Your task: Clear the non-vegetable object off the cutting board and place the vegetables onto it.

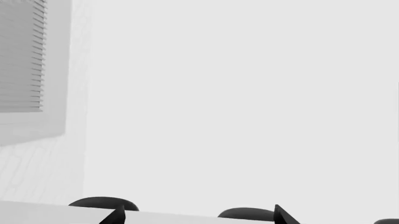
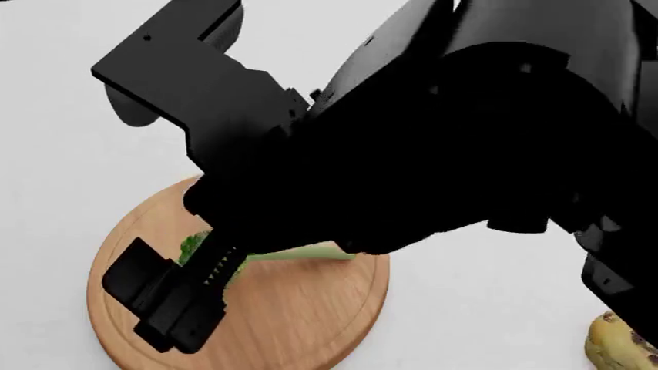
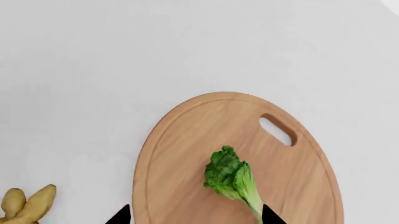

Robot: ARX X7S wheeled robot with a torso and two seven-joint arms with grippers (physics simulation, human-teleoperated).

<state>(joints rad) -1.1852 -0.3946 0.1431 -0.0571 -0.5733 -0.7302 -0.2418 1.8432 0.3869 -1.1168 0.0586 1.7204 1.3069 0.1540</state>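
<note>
From the head view the right gripper (image 2: 175, 304) hangs over the round light-wood cutting board (image 2: 298, 324), its jaws hidden; the chip-dotted yellowish muffin lump (image 2: 617, 343) sits well off to its side. The right wrist view shows spread fingertips (image 3: 121, 215) flanking the frilly green leafy vegetable (image 3: 231, 177) on the board, the knobby tan ginger root (image 3: 28, 205) off-board; reaching for it could snag the leaf. The left wrist view shows mostly wall, with the left gripper (image 1: 196, 217) standing wide and empty.

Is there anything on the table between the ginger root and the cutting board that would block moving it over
Nothing visible does. In the right wrist view, the ginger root lies on bare white table beside the cutting board, with only clear surface between them. The board holds just the leafy green, leaving plenty of open wood for the root.
</note>
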